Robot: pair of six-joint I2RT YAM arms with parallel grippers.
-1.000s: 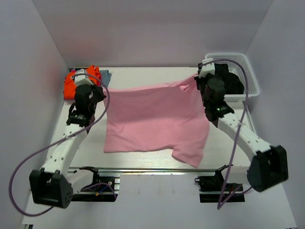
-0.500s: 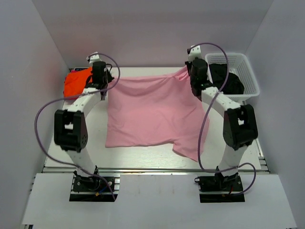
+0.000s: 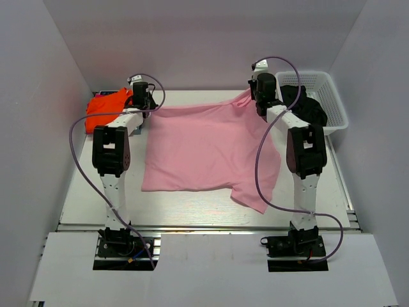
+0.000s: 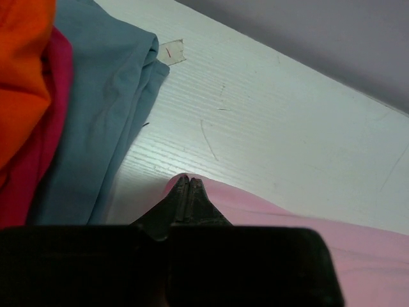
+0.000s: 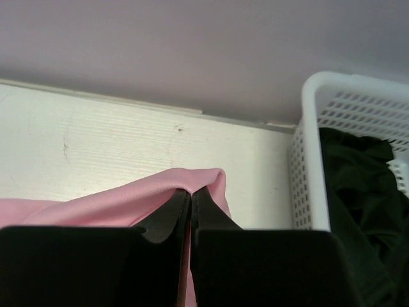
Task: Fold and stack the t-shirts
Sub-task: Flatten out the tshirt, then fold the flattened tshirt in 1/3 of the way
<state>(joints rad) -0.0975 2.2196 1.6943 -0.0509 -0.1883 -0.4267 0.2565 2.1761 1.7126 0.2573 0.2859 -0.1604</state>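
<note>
Pink t-shirt [image 3: 208, 150] flat, far edge left-right, sleeve [image 3: 255, 197] pointing near-right

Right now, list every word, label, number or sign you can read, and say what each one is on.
None can be read. The pink shirt, blue shirt and basket bear no print.
A tape scrap on the table has a short red stroke, not a legible letter or number.
</note>
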